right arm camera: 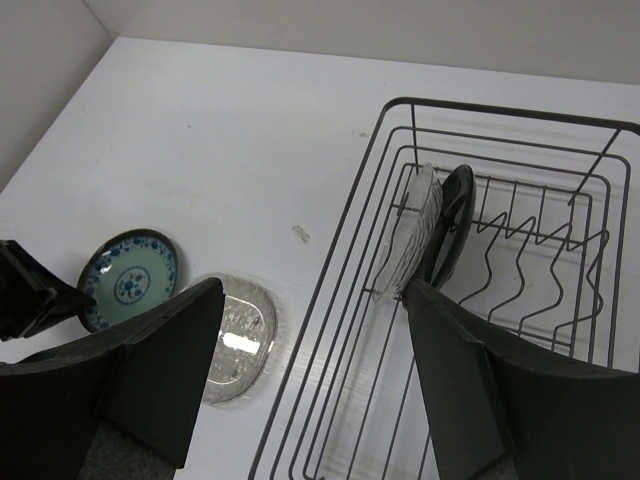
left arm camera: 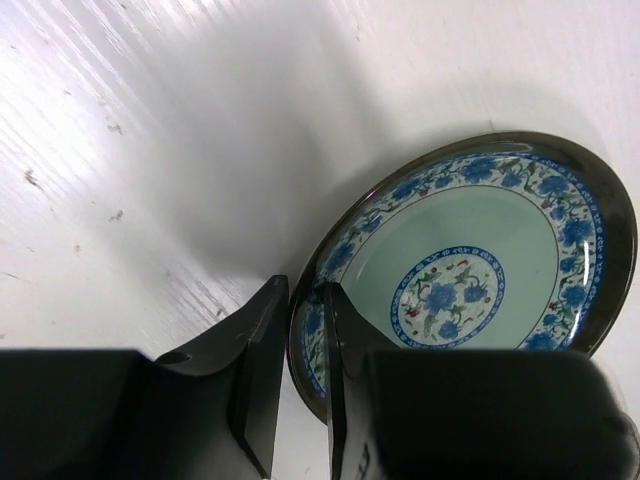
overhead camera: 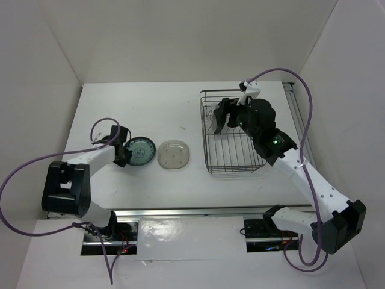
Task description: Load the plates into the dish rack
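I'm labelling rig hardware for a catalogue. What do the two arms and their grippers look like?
Both the left arm and right arm have white links, black joints and bases, and a looping purple cable. The left gripper and right gripper are black with broad, flat fingers.

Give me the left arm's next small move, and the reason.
Probably raise the left gripper a little: its fingers look closed on the rim of the blue-green plate, which lies on the table and is not yet in the dish rack.

White table (overhead camera: 180,102) with a small scuff mark (right arm camera: 300,233), plain white walls (overhead camera: 180,36) around
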